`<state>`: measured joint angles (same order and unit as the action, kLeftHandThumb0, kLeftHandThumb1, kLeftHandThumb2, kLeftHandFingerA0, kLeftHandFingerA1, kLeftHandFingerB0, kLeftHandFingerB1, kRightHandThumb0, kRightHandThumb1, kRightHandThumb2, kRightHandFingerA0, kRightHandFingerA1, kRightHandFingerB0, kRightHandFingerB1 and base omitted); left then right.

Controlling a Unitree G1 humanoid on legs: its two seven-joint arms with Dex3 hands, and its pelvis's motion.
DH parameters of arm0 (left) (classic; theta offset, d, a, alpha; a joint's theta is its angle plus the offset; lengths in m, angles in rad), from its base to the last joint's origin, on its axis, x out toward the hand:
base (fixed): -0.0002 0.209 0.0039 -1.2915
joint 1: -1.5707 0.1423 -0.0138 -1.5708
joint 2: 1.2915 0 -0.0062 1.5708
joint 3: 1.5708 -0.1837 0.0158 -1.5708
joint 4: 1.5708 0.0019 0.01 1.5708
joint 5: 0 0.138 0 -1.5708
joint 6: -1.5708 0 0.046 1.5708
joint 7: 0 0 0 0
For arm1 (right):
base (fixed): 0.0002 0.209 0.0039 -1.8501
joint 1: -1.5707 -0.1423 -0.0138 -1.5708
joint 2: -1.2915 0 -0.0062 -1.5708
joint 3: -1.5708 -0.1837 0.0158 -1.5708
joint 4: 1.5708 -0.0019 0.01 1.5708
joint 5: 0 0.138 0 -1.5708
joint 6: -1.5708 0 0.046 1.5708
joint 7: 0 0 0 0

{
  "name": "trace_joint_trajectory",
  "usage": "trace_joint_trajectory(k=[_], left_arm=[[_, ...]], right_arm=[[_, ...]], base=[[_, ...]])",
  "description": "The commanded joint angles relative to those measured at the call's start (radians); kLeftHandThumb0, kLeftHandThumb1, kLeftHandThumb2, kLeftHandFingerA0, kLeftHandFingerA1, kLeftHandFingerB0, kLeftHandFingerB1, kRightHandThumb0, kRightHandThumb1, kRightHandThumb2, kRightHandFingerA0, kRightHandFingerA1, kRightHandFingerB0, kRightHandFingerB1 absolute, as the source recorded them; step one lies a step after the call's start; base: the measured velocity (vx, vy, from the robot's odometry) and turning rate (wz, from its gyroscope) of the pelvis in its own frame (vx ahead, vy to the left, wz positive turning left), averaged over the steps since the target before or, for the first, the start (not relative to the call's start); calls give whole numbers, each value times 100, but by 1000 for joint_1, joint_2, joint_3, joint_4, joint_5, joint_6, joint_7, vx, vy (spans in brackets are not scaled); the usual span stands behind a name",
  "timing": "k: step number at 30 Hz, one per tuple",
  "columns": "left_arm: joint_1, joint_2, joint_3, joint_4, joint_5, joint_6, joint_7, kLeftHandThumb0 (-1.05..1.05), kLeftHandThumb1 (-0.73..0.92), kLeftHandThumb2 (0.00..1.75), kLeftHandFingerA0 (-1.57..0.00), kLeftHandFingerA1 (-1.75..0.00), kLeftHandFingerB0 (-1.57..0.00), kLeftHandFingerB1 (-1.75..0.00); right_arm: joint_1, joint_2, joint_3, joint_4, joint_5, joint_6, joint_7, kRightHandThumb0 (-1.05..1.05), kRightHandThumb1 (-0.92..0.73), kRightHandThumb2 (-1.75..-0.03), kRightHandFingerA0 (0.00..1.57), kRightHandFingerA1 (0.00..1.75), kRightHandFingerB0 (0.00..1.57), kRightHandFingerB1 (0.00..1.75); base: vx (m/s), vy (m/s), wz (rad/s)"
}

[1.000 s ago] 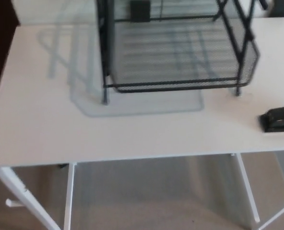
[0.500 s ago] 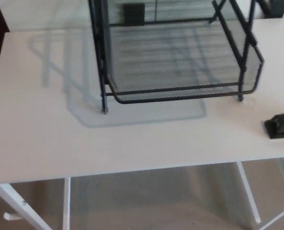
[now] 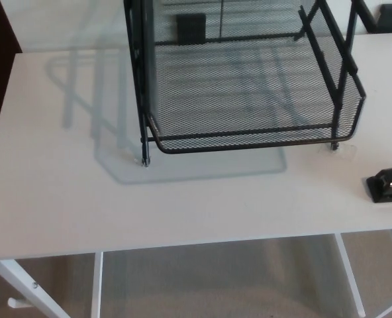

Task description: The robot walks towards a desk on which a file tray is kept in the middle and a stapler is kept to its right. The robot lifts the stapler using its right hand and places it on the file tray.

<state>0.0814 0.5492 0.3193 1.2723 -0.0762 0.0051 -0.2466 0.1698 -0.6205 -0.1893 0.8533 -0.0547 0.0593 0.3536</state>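
A white bench [image 3: 63, 199] is seen from above, with its front edge crossing the lower view. A black mesh tray [image 3: 249, 140] is set mid-bench, its front rim kept well back from that edge. The stapler [image 3: 388, 185] is laid on the bench right of the tray, apart from it, and is cut off by the picture's right border. Bare surface is left before the tray and to its left. Neither hand is shown, so the fingers' state cannot be told.
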Motion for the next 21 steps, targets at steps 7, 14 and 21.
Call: trace_joint_trajectory(k=[7,14,21], left_arm=[[7,5,-5,-20,-7,-14,7,-105,73,132,-34,-87,0,-55],[-2,2,48,-18,-59,15,-16,-105,70,131,-28,-86,0,-59],[-22,2,78,-36,-74,-23,-60,-105,68,132,-18,-84,0,-59]], right_arm=[[16,-12,-32,-20,35,-25,-7,-69,-53,-83,20,51,10,40],[-13,-7,-374,-215,244,102,-103,-85,-45,-78,0,23,0,2],[-245,-218,-475,-172,191,118,-148,-97,-54,-96,0,27,0,8]], base=[[0,0,0],[0,0,0],[0,0,0]])
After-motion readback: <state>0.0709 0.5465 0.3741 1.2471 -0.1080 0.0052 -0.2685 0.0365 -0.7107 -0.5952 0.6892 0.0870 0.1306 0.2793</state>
